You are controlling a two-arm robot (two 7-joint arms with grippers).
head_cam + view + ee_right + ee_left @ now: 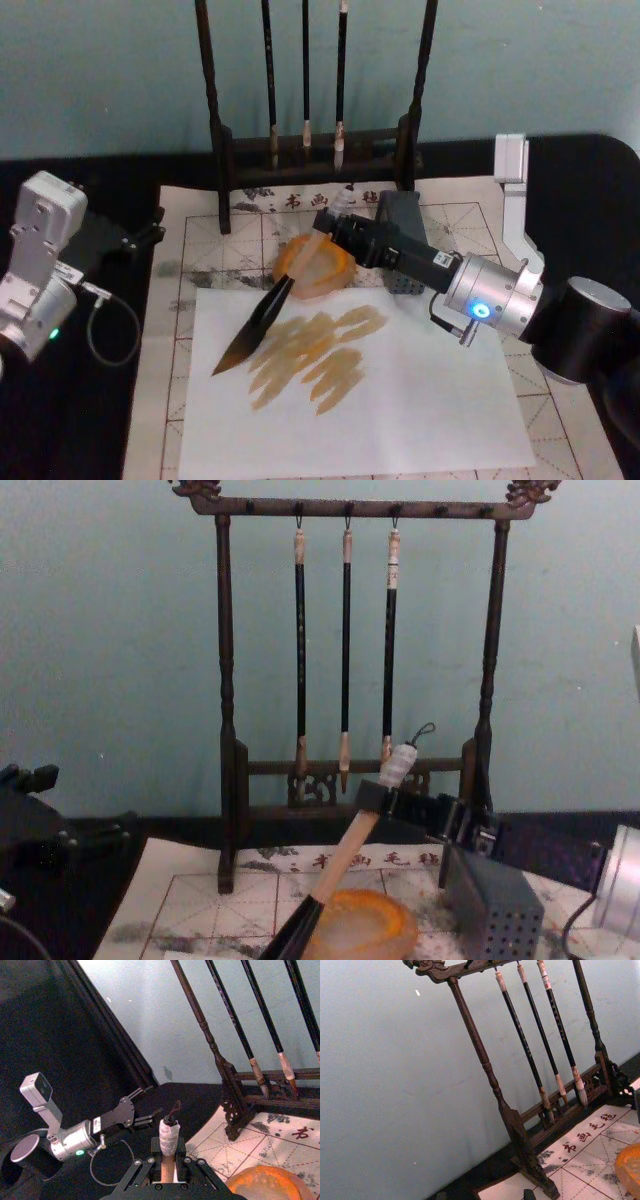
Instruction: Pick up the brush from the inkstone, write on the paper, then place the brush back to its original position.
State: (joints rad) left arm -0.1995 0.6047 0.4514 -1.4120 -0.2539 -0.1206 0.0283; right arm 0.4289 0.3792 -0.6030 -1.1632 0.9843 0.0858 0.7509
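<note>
Ochre strokes (315, 360) are down, so I'd call this the writing stage. Head view: right hand (335, 225) pinches the brush (262, 320), which slants over the inkstone (330, 275); left hand (140, 240) is parked far left. Chest view: rack (226, 680) close behind, grey block (495, 905) beside. Lower gently; the open room is lower left.
</note>
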